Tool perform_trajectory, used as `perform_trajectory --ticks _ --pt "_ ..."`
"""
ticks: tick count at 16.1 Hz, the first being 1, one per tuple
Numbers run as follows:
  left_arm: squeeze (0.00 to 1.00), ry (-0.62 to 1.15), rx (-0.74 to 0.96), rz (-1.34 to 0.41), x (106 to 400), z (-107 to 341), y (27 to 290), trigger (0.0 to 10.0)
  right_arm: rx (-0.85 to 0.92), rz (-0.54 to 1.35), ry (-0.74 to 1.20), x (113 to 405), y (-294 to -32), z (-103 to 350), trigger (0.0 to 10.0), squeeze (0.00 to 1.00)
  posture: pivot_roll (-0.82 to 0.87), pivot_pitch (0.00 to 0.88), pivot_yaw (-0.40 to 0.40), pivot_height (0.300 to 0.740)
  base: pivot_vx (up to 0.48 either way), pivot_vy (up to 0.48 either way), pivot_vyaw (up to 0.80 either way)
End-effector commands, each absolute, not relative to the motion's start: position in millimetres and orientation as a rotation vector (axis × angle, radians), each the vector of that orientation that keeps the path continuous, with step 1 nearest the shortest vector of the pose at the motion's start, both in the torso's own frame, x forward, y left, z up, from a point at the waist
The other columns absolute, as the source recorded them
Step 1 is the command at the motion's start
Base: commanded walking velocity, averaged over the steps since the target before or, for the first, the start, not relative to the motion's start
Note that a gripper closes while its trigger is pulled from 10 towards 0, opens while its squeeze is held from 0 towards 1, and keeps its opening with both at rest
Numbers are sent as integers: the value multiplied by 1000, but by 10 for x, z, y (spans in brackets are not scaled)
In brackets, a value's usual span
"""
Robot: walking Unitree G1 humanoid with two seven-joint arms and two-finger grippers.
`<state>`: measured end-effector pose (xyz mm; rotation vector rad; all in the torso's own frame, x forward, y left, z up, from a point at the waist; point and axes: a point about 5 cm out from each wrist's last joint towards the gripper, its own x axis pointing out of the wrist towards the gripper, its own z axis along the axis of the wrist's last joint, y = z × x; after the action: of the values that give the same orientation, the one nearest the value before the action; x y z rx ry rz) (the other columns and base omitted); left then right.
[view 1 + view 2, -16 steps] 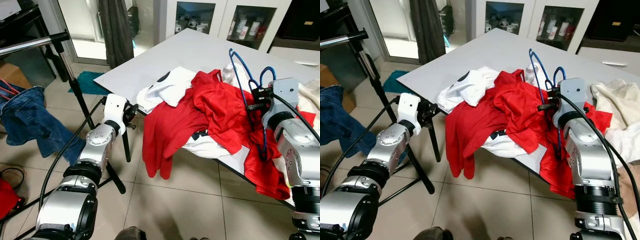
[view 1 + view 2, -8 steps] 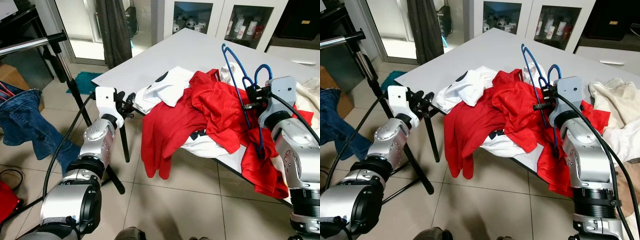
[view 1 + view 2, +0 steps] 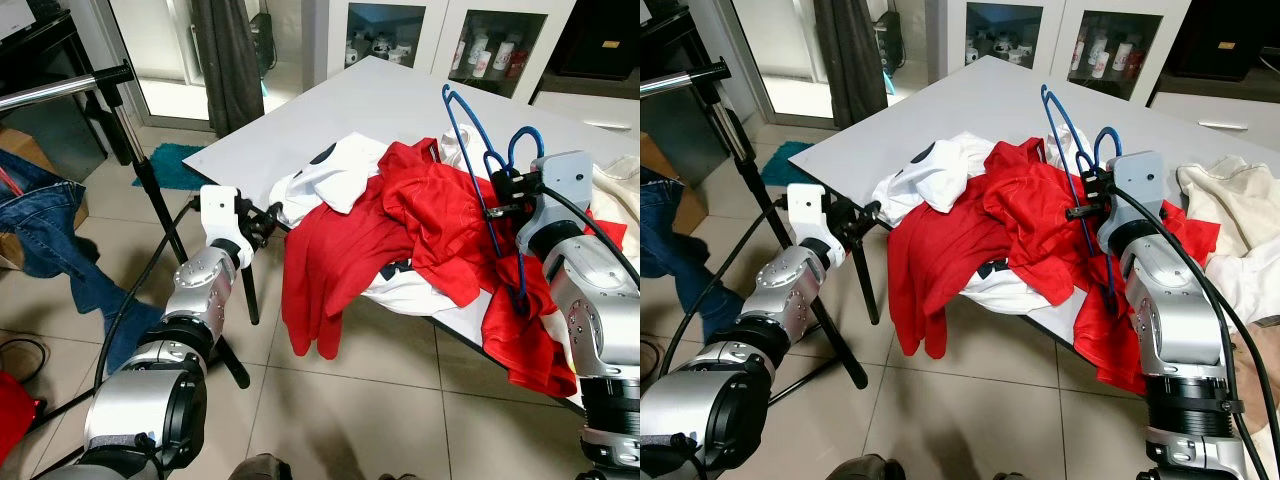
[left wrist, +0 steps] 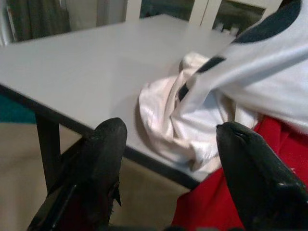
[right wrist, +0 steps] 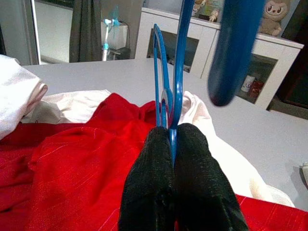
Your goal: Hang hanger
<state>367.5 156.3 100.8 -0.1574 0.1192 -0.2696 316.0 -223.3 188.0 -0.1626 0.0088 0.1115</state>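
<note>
Right hand is pressed shut on a blue hanger, which is held upright above the red clothes heaped on the white bench. Left hand is spread, held near the bench edge beside a white shirt.

Red clothes and a white shirt lie heaped on the grey bench; jeans hang from a rack nearby.
</note>
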Motion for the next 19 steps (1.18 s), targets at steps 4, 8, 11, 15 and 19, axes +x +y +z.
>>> perform_trajectory --ticks 4,8,11,15,19 --pt "0 138 -157 -270 3726 1066 1565 10000 -167 121 -15 3141 -2210 1932 10000 0 24 0 47 740 0 0 0" --pt "0 203 -177 -301 3739 1035 1495 10000 -166 119 -18 3139 -2199 1930 10000 0 21 0 48 740 0 0 0" --pt "0 239 -203 -321 3739 1011 1435 10000 -168 119 -18 3137 -2196 1930 10000 0 18 0 47 740 0 0 0" --pt "0 251 -187 -326 3747 1013 1400 10000 -170 115 -18 3131 -2201 1933 10000 0 12 2 47 740 0 0 0" --pt "0 291 -197 -351 3716 948 1338 667 -173 114 -15 3111 -2208 1930 10000 0 4 9 48 740 0 0 0"
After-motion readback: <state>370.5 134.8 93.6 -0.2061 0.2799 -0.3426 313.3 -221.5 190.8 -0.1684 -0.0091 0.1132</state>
